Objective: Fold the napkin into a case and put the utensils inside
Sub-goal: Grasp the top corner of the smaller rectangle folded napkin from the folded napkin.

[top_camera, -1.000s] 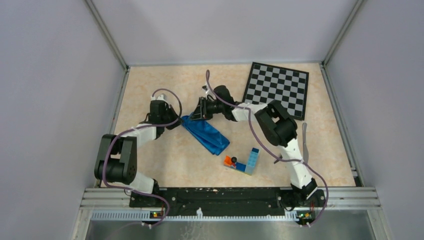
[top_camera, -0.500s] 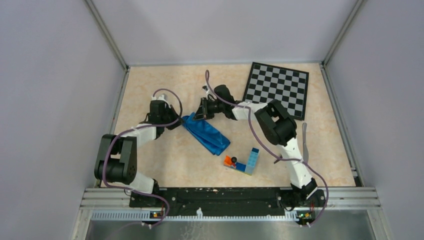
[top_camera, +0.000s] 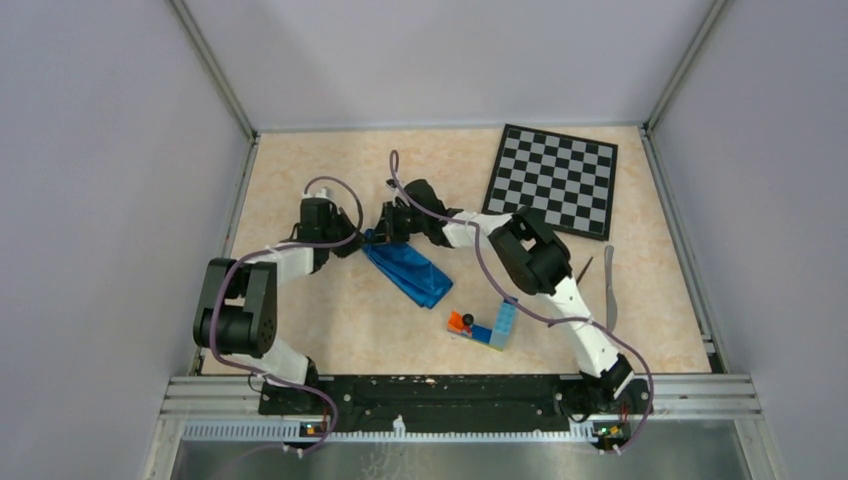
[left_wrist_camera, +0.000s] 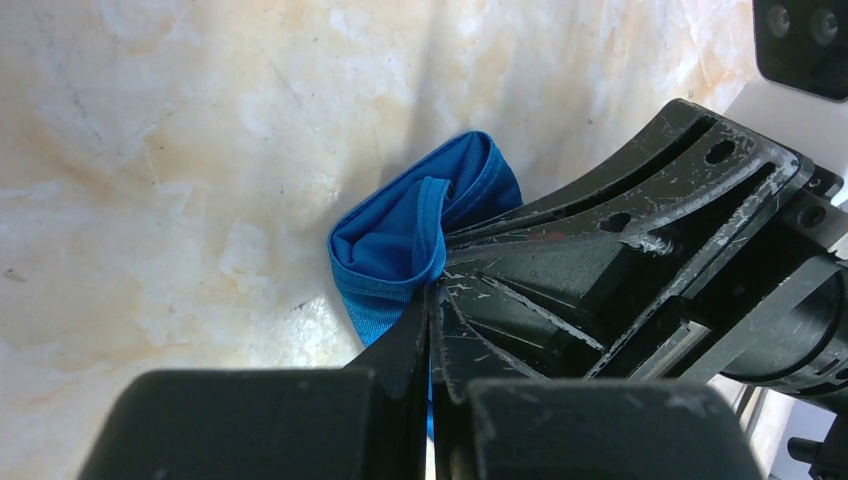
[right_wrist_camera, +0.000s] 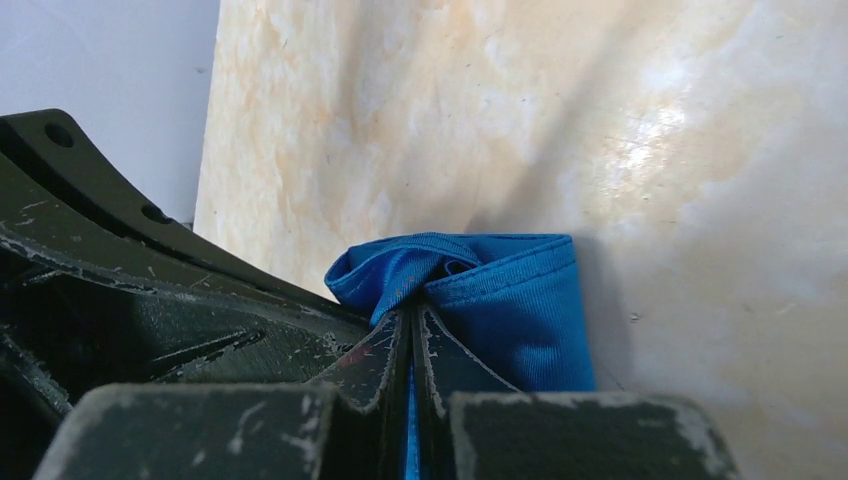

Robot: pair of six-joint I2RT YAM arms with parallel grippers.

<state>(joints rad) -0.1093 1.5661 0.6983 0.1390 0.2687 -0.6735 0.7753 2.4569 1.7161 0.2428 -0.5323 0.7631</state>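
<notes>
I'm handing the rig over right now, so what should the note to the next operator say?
Left gripper: shut on the napkin, at its far-left end.
Right gripper: shut on the napkin at the same end, close beside the left one.
Napkin: folded into a narrow band, lying diagonally on the table.
Fork and knife: side by side at the table's right side, apart from the napkin.
Done: napkin folded into a band, no case yet.
Left: form the case, put both utensils in.
</notes>
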